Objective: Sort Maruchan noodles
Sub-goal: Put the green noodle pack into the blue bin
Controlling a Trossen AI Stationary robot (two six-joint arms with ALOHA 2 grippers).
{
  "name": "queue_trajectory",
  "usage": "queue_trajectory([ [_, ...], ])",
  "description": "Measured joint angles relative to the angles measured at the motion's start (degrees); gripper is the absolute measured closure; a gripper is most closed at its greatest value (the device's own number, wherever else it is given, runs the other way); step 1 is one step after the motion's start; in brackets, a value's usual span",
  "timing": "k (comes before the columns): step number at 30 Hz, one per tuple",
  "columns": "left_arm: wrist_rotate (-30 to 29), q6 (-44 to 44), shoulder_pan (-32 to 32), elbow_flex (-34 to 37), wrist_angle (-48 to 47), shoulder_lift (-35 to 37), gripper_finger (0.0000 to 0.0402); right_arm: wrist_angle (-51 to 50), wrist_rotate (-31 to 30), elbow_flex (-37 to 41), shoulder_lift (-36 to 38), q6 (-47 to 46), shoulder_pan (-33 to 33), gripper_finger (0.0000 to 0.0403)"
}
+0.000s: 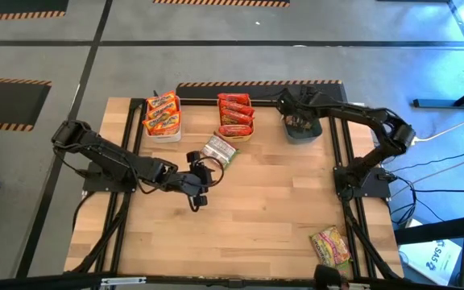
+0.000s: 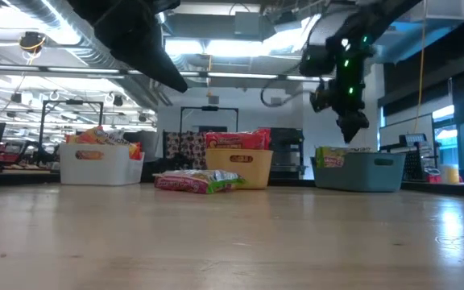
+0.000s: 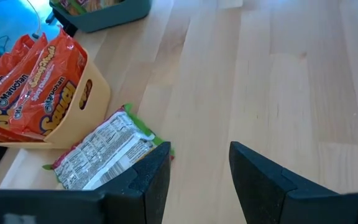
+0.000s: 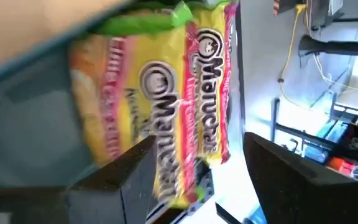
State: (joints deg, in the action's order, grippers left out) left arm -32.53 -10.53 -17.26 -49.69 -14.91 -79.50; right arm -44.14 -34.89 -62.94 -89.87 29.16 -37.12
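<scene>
One of the Maruchan noodles, a packet point(image 1: 220, 151) lying silvery back up with green edges, rests flat on the wood in front of the pale yellow bin point(image 1: 235, 121). My left gripper point(image 3: 199, 168) hovers open just beside that packet point(image 3: 104, 152), with nothing between its fingers. My right gripper point(image 4: 197, 155) is open above the grey-blue bin point(image 1: 300, 129). Green-yellow packets point(image 4: 166, 93) lie in the bin below its fingers. The white bin point(image 1: 162, 117) holds orange-yellow packets, and the pale yellow bin holds red packets point(image 3: 23, 81). Another green-yellow packet point(image 1: 331, 246) lies near the table's front right corner.
The three bins stand in a row along the table's far edge. A black frame point(image 1: 346, 161) runs along the table's sides, and both arm bases sit on it. Bare wood stretches across the middle and near part of the table point(image 1: 256, 217).
</scene>
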Motion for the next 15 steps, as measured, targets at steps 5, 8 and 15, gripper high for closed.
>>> queue_trajectory([
  [5,-0.14,-0.32,0.31,0.77,4.56,0.02,0.0243,-3.85,13.64,0.20,7.46,-14.61,7.79,0.0178],
  [8,-1.04,-0.65,2.29,3.27,11.31,-0.78,0.0243,2.81,29.11,3.65,11.85,-22.89,13.52,0.0178],
  [15,-0.33,-10.97,11.39,5.20,14.93,-5.20,0.0243,36.75,37.13,20.82,14.69,-27.68,28.56,0.0178],
])
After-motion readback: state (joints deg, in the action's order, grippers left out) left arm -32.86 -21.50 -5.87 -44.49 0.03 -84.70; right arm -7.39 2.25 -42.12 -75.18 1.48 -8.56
